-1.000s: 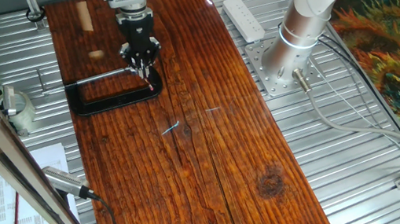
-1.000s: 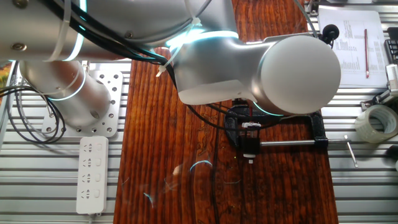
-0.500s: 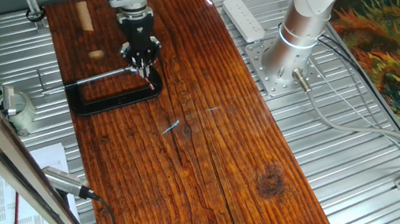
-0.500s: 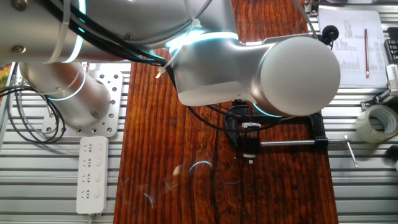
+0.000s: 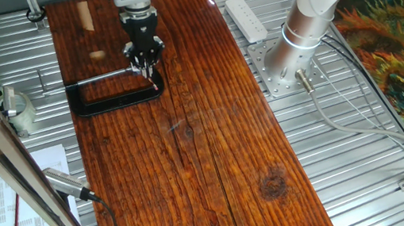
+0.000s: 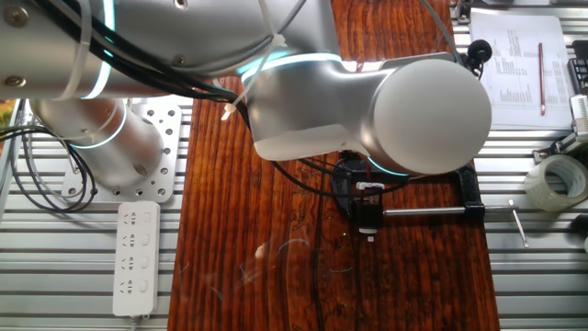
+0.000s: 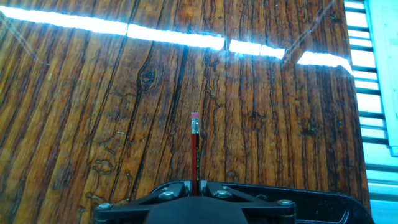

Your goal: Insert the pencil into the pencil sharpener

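Observation:
My gripper [image 5: 147, 68] hangs low over the wooden table, right beside a black C-clamp [image 5: 112, 96] and its silver rod [image 5: 103, 77]. It is shut on the pencil [image 7: 195, 149], a thin red stick whose pink eraser end points away from the fingers in the hand view. The pencil's eraser end also shows below the fingers [image 5: 155, 84]. In the other fixed view my gripper [image 6: 367, 228] sits at the end of the clamp's rod [image 6: 427, 212], and the arm hides much around it. I cannot make out the pencil sharpener in any view.
A thick pale dowel [image 5: 84, 15] and a small tan piece [image 5: 97, 55] lie at the table's far left corner. A white power strip [image 5: 246, 19] and a second arm's base [image 5: 301, 40] stand off the table's right side. A tape roll [image 6: 558, 181] and papers [image 6: 519, 64] lie beyond the clamp.
The arm's upper links have shifted slightly; the gripper and the pencil stay at the clamp. A bluish glint on the table's middle has gone.

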You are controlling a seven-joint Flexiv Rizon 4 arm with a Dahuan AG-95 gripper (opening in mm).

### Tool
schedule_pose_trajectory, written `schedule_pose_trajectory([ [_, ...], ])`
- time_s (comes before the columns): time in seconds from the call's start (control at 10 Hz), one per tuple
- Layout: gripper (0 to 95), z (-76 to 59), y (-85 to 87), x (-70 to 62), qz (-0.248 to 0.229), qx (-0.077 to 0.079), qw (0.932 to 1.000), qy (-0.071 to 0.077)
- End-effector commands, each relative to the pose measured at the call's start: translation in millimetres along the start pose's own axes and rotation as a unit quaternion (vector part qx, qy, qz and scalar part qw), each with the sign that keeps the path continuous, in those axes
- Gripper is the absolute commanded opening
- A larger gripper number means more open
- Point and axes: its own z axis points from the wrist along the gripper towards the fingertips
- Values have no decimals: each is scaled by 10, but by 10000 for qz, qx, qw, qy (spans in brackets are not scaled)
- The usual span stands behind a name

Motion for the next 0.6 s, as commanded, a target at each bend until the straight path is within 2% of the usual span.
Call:
schedule_pose_trajectory([
  [0.1,0,7,15,9,-36,9,10000,44],
  [0.6,0,20,15,18,-60,12,10000,-12],
])
